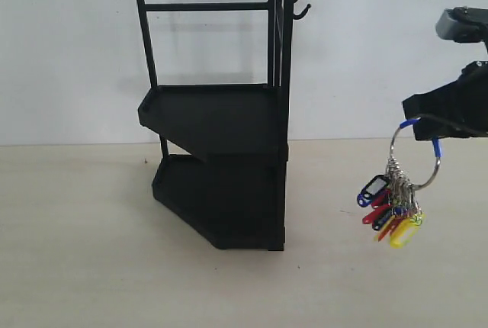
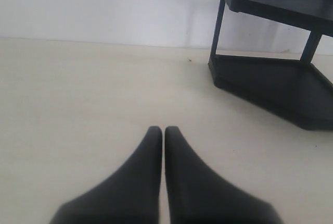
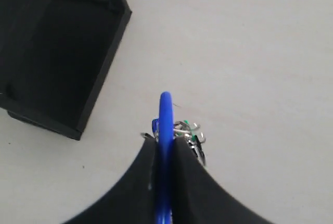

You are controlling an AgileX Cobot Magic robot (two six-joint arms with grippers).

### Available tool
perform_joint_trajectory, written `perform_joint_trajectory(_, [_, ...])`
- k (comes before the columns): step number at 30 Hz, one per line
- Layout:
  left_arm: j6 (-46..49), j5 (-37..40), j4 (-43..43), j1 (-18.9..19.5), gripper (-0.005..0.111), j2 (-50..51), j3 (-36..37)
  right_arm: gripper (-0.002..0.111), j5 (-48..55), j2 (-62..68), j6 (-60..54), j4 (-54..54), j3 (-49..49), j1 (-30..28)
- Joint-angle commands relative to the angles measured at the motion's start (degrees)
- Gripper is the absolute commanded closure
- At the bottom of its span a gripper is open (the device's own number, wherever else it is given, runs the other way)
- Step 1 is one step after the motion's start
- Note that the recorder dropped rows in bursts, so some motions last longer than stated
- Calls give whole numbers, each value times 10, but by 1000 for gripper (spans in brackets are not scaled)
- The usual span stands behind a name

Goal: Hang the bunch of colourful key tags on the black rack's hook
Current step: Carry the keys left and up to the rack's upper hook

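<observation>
Left gripper (image 2: 164, 130) clenched on nothing, well above the table (image 2: 78, 88). Mid-scene, rack (image 1: 221, 114), with hook (image 1: 303, 14) high on its right post. Far right, right gripper (image 3: 165, 141) pinching the blue loop (image 3: 165, 112) of the bunch (image 1: 393, 217), hanging in air well below the hook. Probably light, floppy, prone to swing; loop likely stiff enough, best held there.
</observation>
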Motion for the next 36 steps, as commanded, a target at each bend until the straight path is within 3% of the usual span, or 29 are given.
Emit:
perform_joint_trajectory(1, [2,-5,3,1,102,-1,2,108,-76,-19,68,22,-5,5])
perform_joint_trajectory(5, [2,-5,3,1,102,-1,2,108,-121,-29,-12,49,-21,29])
perform_joint_trajectory(18, [2,-5,3,1,102,-1,2,108,-146,-29,8,63,-126,77])
perform_joint_trajectory(36, [2,-5,3,1,102,-1,2,108,-170,-23,-2,61,-131,152])
